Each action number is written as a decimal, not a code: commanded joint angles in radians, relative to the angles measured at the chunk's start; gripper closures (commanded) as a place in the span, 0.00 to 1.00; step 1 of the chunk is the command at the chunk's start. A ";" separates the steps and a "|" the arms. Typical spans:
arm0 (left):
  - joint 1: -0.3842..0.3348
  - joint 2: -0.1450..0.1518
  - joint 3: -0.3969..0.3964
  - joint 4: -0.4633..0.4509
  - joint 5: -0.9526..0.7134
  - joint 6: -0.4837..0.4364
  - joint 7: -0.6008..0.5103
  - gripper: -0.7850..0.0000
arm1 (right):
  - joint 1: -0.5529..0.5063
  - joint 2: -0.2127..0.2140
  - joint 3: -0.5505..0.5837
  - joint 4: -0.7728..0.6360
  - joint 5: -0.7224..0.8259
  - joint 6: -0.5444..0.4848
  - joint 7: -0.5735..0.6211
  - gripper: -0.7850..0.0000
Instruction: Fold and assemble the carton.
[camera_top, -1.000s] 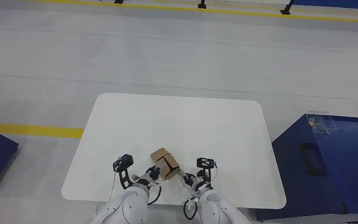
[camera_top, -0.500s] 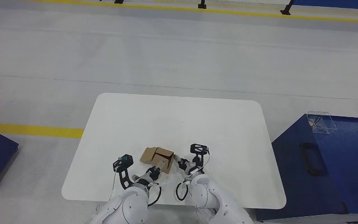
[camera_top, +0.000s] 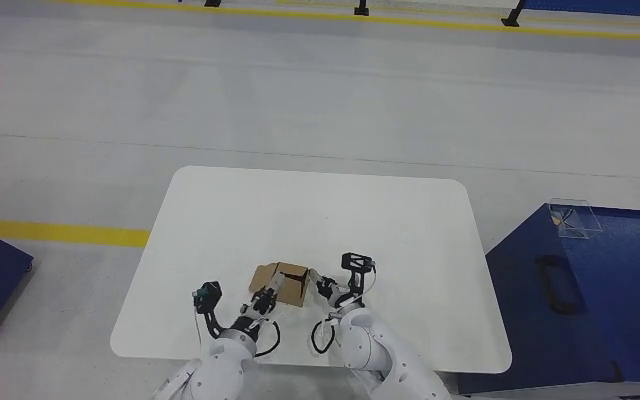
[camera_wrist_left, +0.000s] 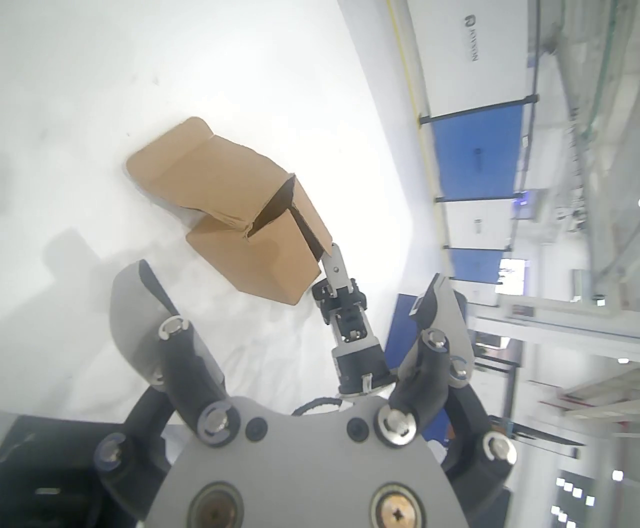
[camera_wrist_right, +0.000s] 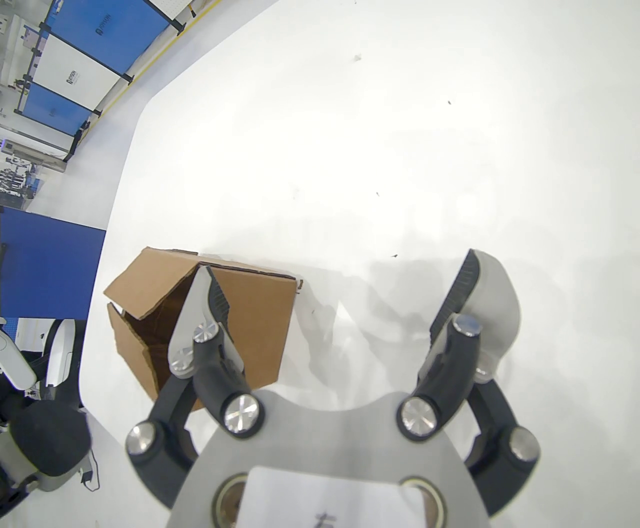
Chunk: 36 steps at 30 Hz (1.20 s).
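Noted brown carton (camera_wrist_left: 240, 220) lying on its side on white tabletop (camera_top: 400, 220), close to the near edge and roughly midway across. Partly formed: one end open, flaps loose, one flap sticking out sideways. Right hand (camera_wrist_right: 339, 272) just beside carton on its right side, fingers spread wide, one fingertip touching the edge of the open end, nothing pinched. Left hand (camera_wrist_left: 285, 287) near carton's near-left side, likewise spread, holding nothing. Blue cabinet (camera_top: 570, 300) standing off tabletop's right side.

white table (camera_top: 400, 225) on a pale grey floor (camera_top: 300, 90) with yellow lines (camera_top: 70, 233); a blue cabinet (camera_top: 590, 330) stands beside it.
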 joint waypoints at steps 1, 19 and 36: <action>0.004 -0.007 -0.002 0.045 -0.046 -0.134 -0.002 0.00 | 0.000 0.000 0.000 0.000 0.000 0.000 0.000 0.00; 0.003 -0.032 -0.063 0.220 -0.235 -0.281 0.016 0.00 | 0.000 0.000 0.000 0.000 0.000 0.000 0.000 0.00; -0.065 -0.093 0.013 0.443 -0.226 -0.557 0.058 0.44 | 0.000 0.000 0.000 0.000 0.000 0.000 0.000 0.00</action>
